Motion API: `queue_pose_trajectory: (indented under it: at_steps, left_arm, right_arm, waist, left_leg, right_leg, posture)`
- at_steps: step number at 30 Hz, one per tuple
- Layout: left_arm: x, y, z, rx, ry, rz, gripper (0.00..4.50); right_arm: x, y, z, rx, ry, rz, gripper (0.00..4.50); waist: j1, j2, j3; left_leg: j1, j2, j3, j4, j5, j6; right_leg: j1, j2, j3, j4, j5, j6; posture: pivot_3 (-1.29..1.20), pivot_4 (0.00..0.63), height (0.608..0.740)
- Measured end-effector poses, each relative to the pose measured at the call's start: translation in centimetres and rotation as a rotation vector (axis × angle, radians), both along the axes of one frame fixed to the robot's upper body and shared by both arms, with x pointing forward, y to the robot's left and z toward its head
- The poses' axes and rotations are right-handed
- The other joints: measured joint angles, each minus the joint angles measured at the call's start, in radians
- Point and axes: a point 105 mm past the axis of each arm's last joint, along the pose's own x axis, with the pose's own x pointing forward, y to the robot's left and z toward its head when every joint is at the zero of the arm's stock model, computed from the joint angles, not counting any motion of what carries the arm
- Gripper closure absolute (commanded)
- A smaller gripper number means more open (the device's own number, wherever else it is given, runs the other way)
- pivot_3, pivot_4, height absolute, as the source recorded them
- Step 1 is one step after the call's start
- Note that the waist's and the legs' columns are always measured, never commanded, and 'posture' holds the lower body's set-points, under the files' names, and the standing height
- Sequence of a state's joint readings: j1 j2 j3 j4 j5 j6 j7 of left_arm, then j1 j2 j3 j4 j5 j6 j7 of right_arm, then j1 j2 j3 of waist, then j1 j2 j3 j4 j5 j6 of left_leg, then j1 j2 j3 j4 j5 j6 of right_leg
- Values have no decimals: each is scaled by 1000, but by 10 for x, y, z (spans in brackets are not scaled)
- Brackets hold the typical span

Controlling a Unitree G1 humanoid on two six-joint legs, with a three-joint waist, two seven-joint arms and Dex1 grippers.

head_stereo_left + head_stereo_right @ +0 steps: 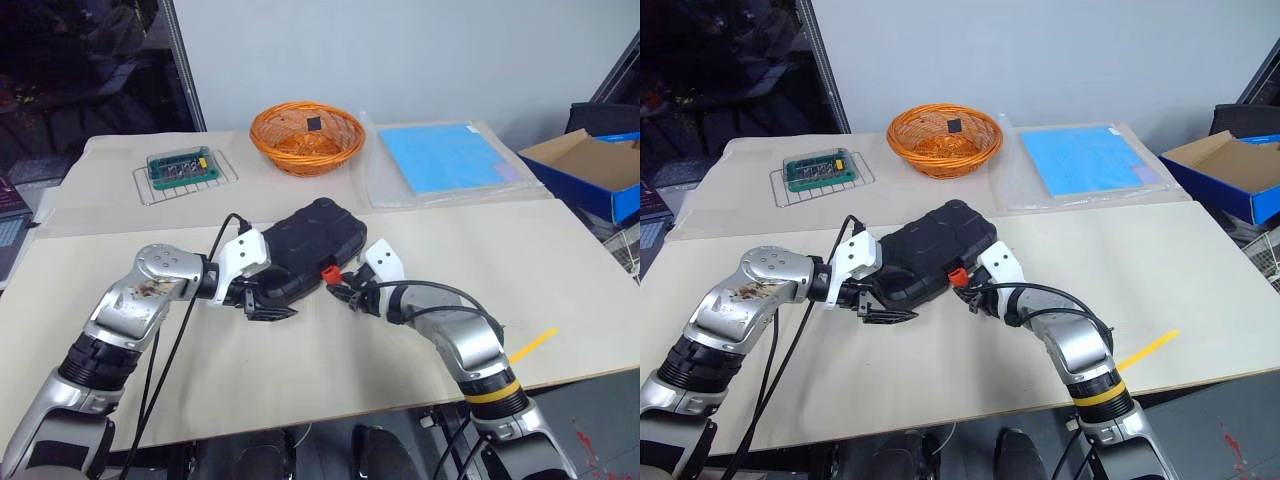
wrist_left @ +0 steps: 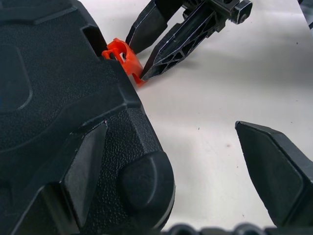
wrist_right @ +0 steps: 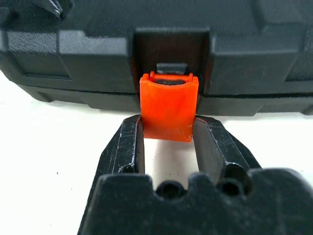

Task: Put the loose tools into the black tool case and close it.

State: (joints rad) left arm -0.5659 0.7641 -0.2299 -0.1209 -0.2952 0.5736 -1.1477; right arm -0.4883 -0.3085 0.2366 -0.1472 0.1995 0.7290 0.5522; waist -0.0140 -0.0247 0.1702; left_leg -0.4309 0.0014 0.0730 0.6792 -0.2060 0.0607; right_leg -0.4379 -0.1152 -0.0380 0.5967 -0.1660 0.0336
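Note:
The black tool case [image 1: 310,245] lies closed on the table's middle, lid down. Its orange latch [image 3: 168,110] sticks out of the front edge. My right gripper [image 3: 168,131] is shut on that latch, one finger on each side of it. My left gripper [image 1: 266,306] stands open at the case's near left corner, and one of its fingers [image 2: 279,171] hangs free over the bare table beside the corner [image 2: 142,181]. The left wrist view also shows the latch [image 2: 122,56] with the right gripper's fingertips on it. The loose tools are out of view.
An orange wicker basket [image 1: 306,137] stands at the back centre. A green bit set [image 1: 183,167] sits on a wire rack at the back left. A blue sheet [image 1: 450,157] lies back right, with a blue cardboard box [image 1: 595,170] off the table's right end. A yellow strip [image 1: 532,345] lies near the right front edge.

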Motion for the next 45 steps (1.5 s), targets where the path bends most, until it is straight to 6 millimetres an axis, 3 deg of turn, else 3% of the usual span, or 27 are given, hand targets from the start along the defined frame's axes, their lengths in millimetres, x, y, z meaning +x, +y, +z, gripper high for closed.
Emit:
queue_pose_trajectory:
  at_steps: [11, 13, 17, 19, 24, 30, 32, 34, 40, 45]
  left_arm:
    - [-1, 0, -2, 2, -2, 2, 0]
    - [0, 1, -2, 10, -8, 13, 0]
    - [1, 1, -4, 14, -10, 25, 0]
    - [1, 0, -3, 12, -12, 25, 0]
    - [-1, -2, -5, 8, -8, 20, 0]
    - [0, -1, -4, 5, -10, 32, 0]
    - [1, 0, -5, 5, -9, 36, 0]
    - [1, 0, -4, 4, -9, 37, 0]
    - [2, 1, -4, 2, -14, 46, 0]
    - [2, -1, -4, -3, -14, 42, 0]
  right_arm:
    - [1, 3, 1, 25, 17, -7, 3337]
    - [7, 9, 0, 41, 41, -6, 2323]
    - [13, 14, -3, 53, 45, 1, 1115]
    - [13, 13, -2, 48, 40, 6, 1115]
    - [3, -13, -1, -17, 15, -14, 1115]
    - [-6, -20, -10, -14, 82, -23, 2811]
    - [-2, -16, -9, 13, 90, -36, 3692]
    - [5, -8, -8, 34, 98, -38, 4234]
    - [25, 4, -15, 52, 117, -68, 4372]
    - [21, 0, -15, 46, 107, -47, 4372]
  waist:
    - [0, 0, 0]
    - [-3, 0, 0]
    - [-5, 0, 0]
    - [-3, 0, 0]
    - [5, 1, -1]
    - [4, 1, -1]
    - [2, 1, -2]
    - [1, 1, -2]
    - [0, 1, -2]
    - [2, 1, -2]
  left_leg:
    - [-1, 0, 0, -1, 0, 1]
    - [0, 0, 0, -1, 0, 0]
    - [3, 2, 0, -1, -2, -6]
    - [3, 2, 0, -1, -2, -7]
    - [2, 1, 0, -1, -2, -7]
    - [1, 1, 0, -2, -2, -5]
    - [1, 2, 0, -2, -2, -6]
    - [1, 2, 0, -1, -3, -6]
    - [1, 2, 0, -2, -2, -6]
    - [0, 2, 0, -2, -2, -5]
  right_leg:
    - [0, 0, 0, -1, 0, 0]
    - [0, 0, 0, 0, 0, 0]
    - [1, 1, 0, 0, 0, -1]
    - [-1, 1, -1, 0, 0, -1]
    - [-1, 0, -1, -2, 0, -1]
    - [0, 0, -1, -1, 0, -2]
    - [0, 1, -1, -1, 0, -2]
    - [0, 0, -1, -1, 0, -2]
    - [0, 1, -1, -1, 0, -2]
    - [-1, 1, -1, -1, 0, -2]
  posture:
    - [0, 150, 740]
    - [0, 150, 740]
    - [0, 150, 740]
    - [0, 150, 740]
    - [0, 150, 740]
    - [0, 150, 740]
    - [0, 150, 740]
    - [0, 150, 740]
    - [0, 150, 740]
    - [0, 150, 740]
